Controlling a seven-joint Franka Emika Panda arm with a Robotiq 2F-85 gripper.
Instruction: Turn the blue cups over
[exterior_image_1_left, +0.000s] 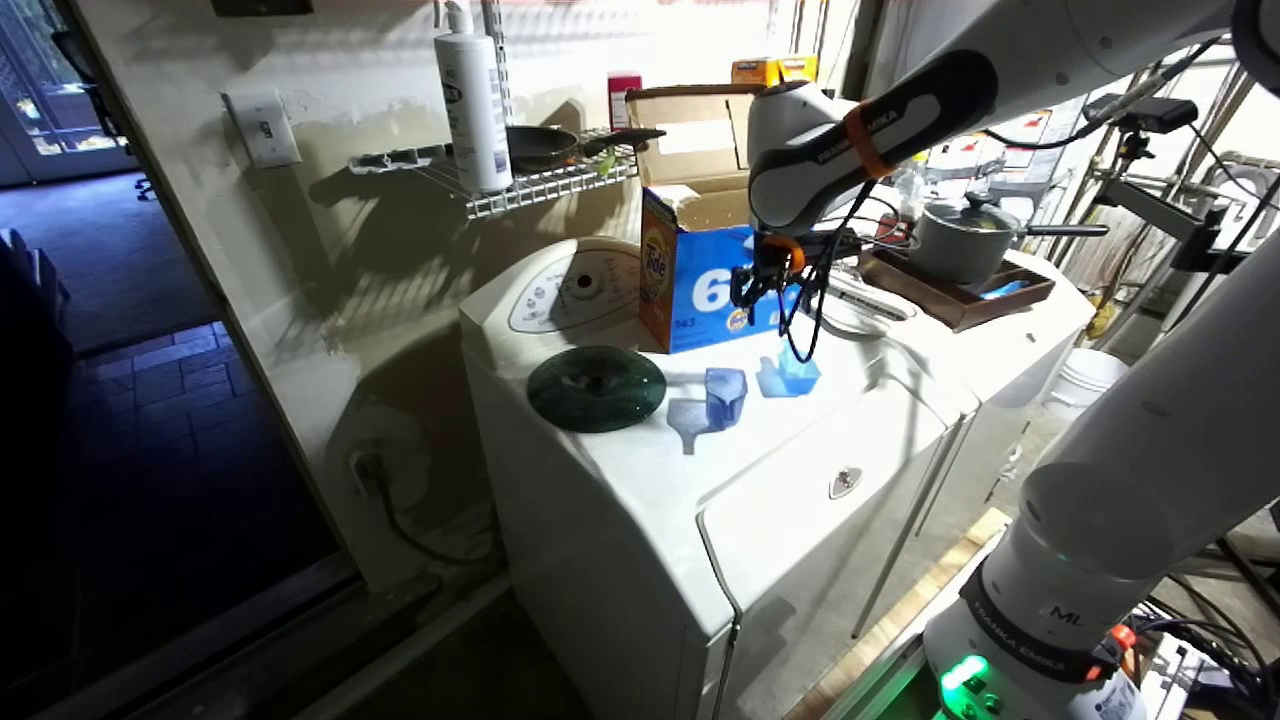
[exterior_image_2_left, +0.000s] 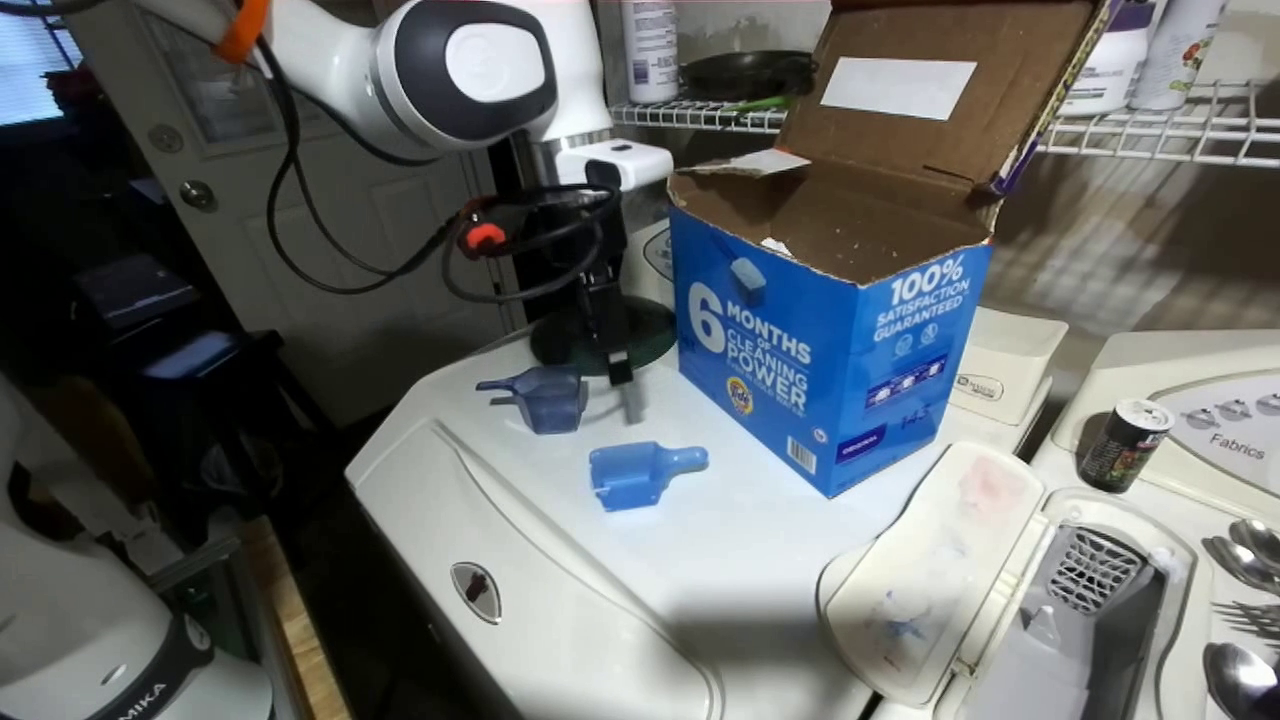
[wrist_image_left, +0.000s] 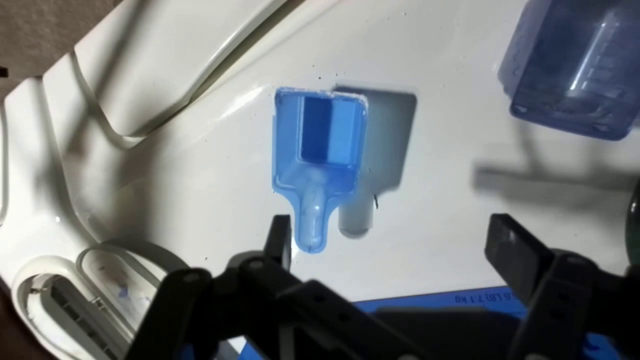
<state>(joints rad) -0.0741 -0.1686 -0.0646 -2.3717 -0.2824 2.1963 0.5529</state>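
A light blue cup (wrist_image_left: 320, 175) with a short handle lies on the white machine top, its handle toward the box. It also shows in both exterior views (exterior_image_1_left: 798, 378) (exterior_image_2_left: 632, 478). Its mouth faces up. A darker blue cup (wrist_image_left: 575, 75) stands beside it, toward the green disc, and shows in both exterior views (exterior_image_1_left: 725, 400) (exterior_image_2_left: 555, 400). My gripper (wrist_image_left: 397, 240) is open and empty above the machine top. In the wrist view its left finger is beside the light cup's handle. It shows in both exterior views (exterior_image_1_left: 745, 295) (exterior_image_2_left: 620, 365).
A blue printed cardboard box (exterior_image_2_left: 770, 360), lid open, stands right behind the cups and near the gripper. A dark green disc (exterior_image_1_left: 596, 388) lies beside the darker cup. An open white dispenser (exterior_image_2_left: 940, 580) and a black can (exterior_image_2_left: 1128, 445) are beyond the box. A wire shelf (exterior_image_1_left: 560, 182) hangs behind.
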